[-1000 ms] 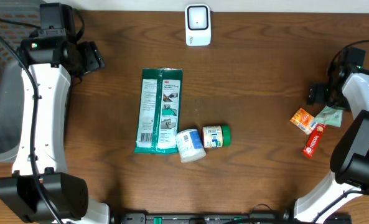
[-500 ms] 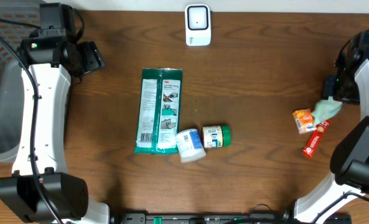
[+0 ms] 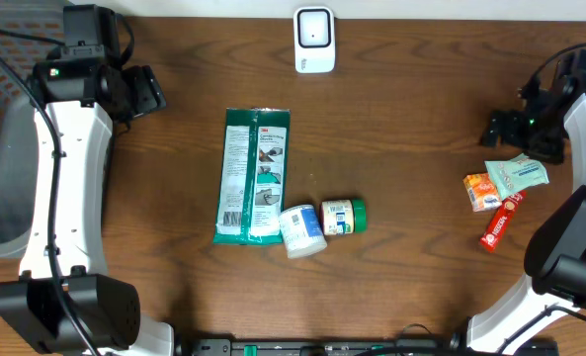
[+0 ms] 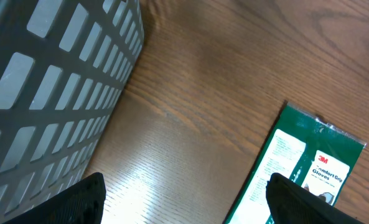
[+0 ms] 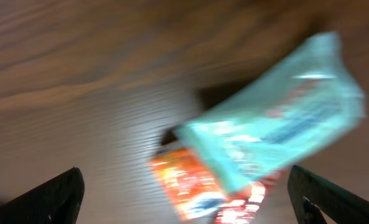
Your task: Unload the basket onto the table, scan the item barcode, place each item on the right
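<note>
Right gripper (image 5: 190, 194) stood spread, empty, beside pale green flat plastic packet (image 5: 284, 118) overlapping small orange sachet (image 5: 183, 183); left gripper (image 4: 184, 198) likewise spread, empty.

Glossy plastic glove packet (image 3: 255, 176) on smooth wood table (image 3: 421, 119).
</note>
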{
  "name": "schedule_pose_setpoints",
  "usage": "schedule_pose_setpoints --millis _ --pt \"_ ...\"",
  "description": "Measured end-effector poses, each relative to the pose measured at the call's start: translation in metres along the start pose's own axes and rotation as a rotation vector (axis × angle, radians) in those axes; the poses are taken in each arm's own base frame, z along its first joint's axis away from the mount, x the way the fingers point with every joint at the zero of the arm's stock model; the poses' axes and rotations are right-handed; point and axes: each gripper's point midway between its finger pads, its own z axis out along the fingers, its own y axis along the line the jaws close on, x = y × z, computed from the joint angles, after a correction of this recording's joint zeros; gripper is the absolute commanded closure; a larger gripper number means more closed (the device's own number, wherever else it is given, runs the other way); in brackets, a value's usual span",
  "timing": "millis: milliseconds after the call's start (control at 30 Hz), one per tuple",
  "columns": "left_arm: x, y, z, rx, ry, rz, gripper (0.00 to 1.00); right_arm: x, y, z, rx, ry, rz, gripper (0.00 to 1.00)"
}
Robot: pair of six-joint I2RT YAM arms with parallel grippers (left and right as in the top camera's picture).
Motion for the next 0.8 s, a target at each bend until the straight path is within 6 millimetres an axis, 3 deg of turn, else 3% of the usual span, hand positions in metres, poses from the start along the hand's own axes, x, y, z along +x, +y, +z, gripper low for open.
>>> schedule_pose_setpoints --millis 200,500,800 --pt "0.000 0.000 0.000 0.000 0.000 0.000 0.18 0.023 0.045 -0.006 -0.240 0.091 0.017 0.01" --pt "0.000 0.000 0.000 0.000 0.000 0.000 0.18 0.046 0.100 -0.011 -0.380 0.185 -0.055 0.01" --pt "0.000 0.000 0.000 0.000 0.000 0.000 0.18 0.081 0.183 0.003 -0.492 0.264 -0.232 0.01"
